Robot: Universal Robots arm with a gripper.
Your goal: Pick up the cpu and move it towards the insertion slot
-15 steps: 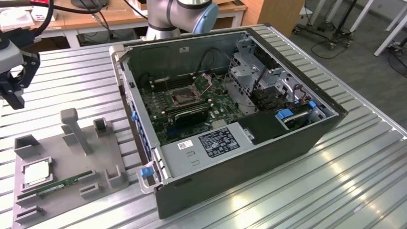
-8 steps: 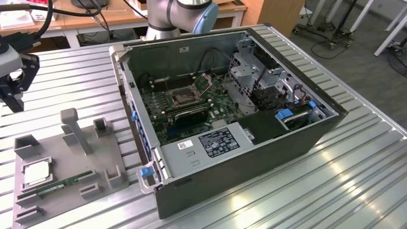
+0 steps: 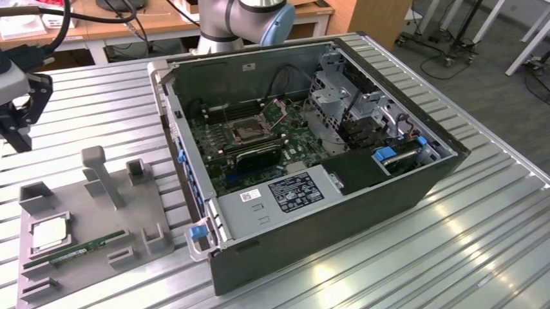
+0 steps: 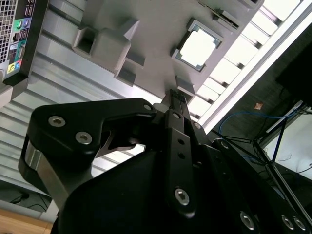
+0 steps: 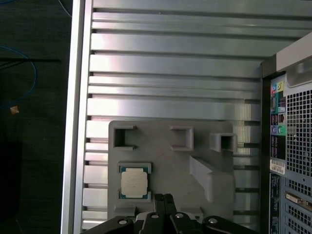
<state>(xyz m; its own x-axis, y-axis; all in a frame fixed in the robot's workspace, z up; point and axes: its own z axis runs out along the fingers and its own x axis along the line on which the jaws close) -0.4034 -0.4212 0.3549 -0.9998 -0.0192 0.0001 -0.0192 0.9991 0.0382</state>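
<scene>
First wrist view: cpu (image 5: 134, 184) (in tray (image 5: 168, 165)).

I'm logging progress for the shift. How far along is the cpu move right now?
Nothing looks done yet. The cpu lies in its recess on the grey tray, not picked up. In hand: the gripper hangs above the table near the tray, fingers shut and empty. Left: the grasp and the whole carry to the insertion slot inside the open computer case.
</scene>
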